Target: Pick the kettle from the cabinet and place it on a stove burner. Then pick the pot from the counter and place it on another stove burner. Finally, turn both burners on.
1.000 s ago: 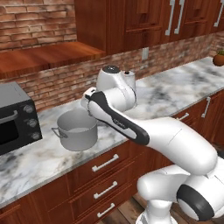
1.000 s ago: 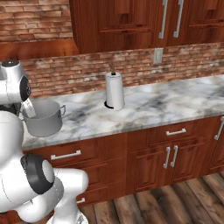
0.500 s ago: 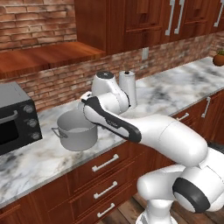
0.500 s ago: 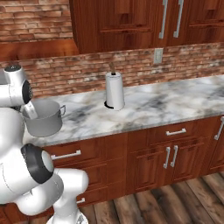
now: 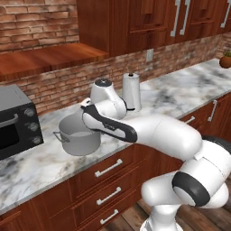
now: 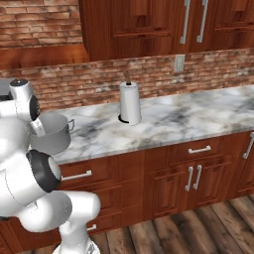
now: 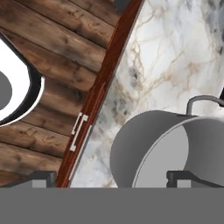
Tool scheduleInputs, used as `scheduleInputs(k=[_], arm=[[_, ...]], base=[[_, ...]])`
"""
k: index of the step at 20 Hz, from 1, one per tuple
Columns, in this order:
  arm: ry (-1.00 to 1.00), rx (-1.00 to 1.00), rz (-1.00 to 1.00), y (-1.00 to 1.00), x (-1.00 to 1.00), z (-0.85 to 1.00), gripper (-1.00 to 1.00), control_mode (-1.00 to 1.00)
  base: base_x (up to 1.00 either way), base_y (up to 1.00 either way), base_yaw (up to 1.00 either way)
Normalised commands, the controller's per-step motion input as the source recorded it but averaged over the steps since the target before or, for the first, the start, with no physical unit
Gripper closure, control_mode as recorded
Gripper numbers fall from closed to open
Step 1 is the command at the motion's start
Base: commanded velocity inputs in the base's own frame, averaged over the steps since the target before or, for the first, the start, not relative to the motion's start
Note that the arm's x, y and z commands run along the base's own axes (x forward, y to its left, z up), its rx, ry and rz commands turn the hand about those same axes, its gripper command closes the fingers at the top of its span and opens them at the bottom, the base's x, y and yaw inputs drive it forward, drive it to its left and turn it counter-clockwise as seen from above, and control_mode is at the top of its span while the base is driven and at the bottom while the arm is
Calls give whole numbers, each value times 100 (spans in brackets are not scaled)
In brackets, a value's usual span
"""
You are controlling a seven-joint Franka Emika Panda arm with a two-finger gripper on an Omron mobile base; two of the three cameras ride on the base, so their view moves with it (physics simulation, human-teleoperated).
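Hand view: jaws wide above pot

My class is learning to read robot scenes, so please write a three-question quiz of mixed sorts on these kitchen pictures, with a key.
1. True or false: the pot stands on the marble counter.
2. Multiple choice: what stands upright on the counter to the right of the pot in the left base view? A) paper-towel roll B) blender C) bottle
3. Short answer: in the hand view, is the end effector open or shut, and does it hold anything?

Key
1. True.
2. A, the paper-towel roll.
3. Open, its fingertips spread wide; it holds nothing, with one tip over the pot's mouth and the other out past the counter's edge.
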Motion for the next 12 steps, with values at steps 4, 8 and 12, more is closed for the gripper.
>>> scheduleInputs(k=[4, 8, 12], arm=[[0, -3, 0, 10, 26, -22, -100, -100], [0, -3, 0, 9, 24, -21, -100, -100], [0, -3, 0, 10, 24, -22, -100, -100]], base=[[0, 0, 0], [0, 0, 0], [0, 0, 0]])
